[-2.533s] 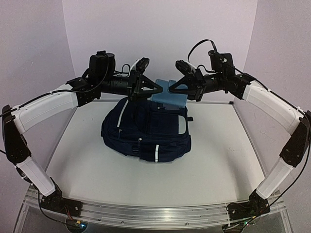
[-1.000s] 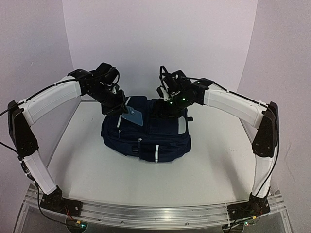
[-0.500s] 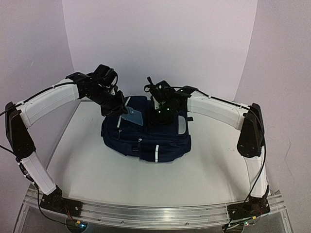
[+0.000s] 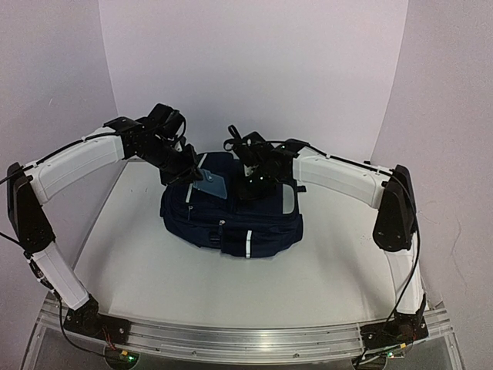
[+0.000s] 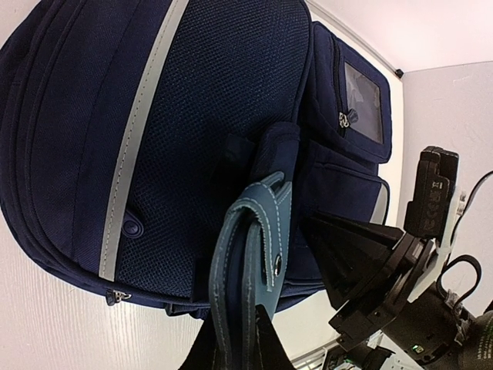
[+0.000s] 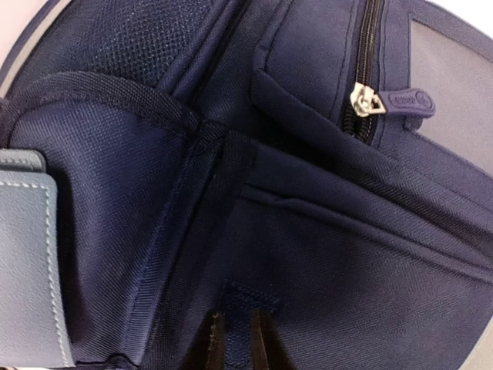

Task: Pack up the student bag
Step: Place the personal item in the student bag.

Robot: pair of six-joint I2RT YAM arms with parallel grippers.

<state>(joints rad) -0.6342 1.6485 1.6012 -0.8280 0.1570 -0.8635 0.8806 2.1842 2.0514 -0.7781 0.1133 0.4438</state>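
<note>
The student bag (image 4: 231,212), dark navy with white stripes, lies flat in the middle of the table. My left gripper (image 4: 196,178) is shut on a light-blue snap wallet (image 4: 210,186) and holds it on edge against the bag's top left. In the left wrist view the wallet (image 5: 248,262) stands between my fingers (image 5: 269,348), its far end at a dark opening of the bag (image 5: 192,116). My right gripper (image 4: 248,183) rests on the bag's top. In the right wrist view it (image 6: 236,339) is nearly shut over a small flat navy patch, with the wallet (image 6: 27,254) at the left.
A zipper pull (image 6: 389,100) lies on a front pocket above my right gripper. My right gripper (image 5: 370,262) sits close beside the wallet in the left wrist view. White table (image 4: 154,262) surrounds the bag, with walls at the back and both sides.
Both grippers came down from the raised wallet at the back. The left one lowered the wallet onto the bag. The right one let go, moved left and came down nearly shut over the bag's flat patch.
</note>
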